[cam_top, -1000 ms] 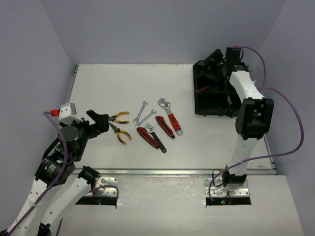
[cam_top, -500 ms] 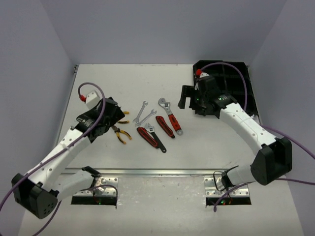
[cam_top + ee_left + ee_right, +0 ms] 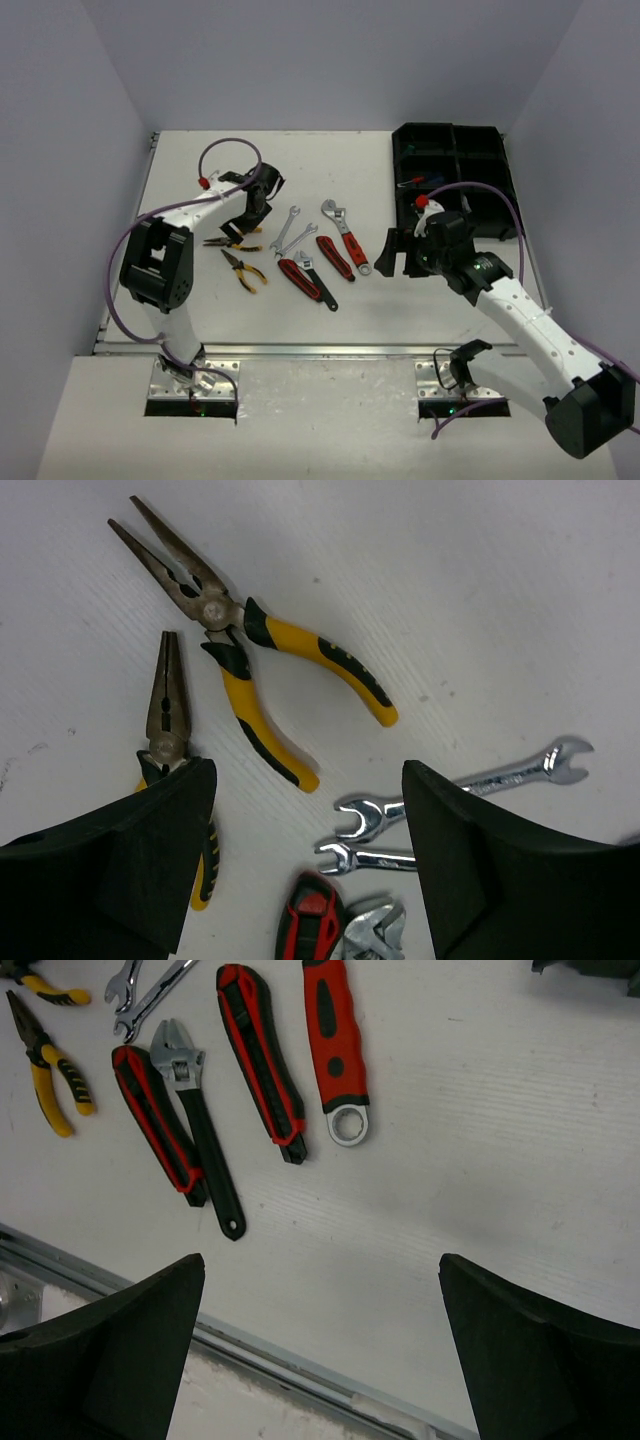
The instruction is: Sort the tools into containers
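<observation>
**Item under inspection:** yellow-handled long-nose steel pliers (image 3: 250, 655), lying flat on the left side of the white table (image 3: 330, 165) with the handles splayed apart. The left hand (image 3: 305, 790) hovers above them, fingers spread and holding nothing.

**Handling, as judged:** rigid and dense for their size. The rubber sleeves should give friction, but the loose pivot may let the handles swing. The best hold appears to be across the joint, or on both sleeves just behind it.

**Obstructions:**
- A second pair of yellow-handled pliers (image 3: 168, 715) lies just beside the first, partly under one finger.
- Silver open-ended wrenches (image 3: 545, 765) lie near, to the right.
- The black plastic six-compartment organiser tray (image 3: 452, 130) sits at the far right, well apart.
- The right hand (image 3: 320, 1300), likewise spread and empty, hovers between the tools and the tray, near a red-handled adjustable wrench (image 3: 335, 1040).
</observation>
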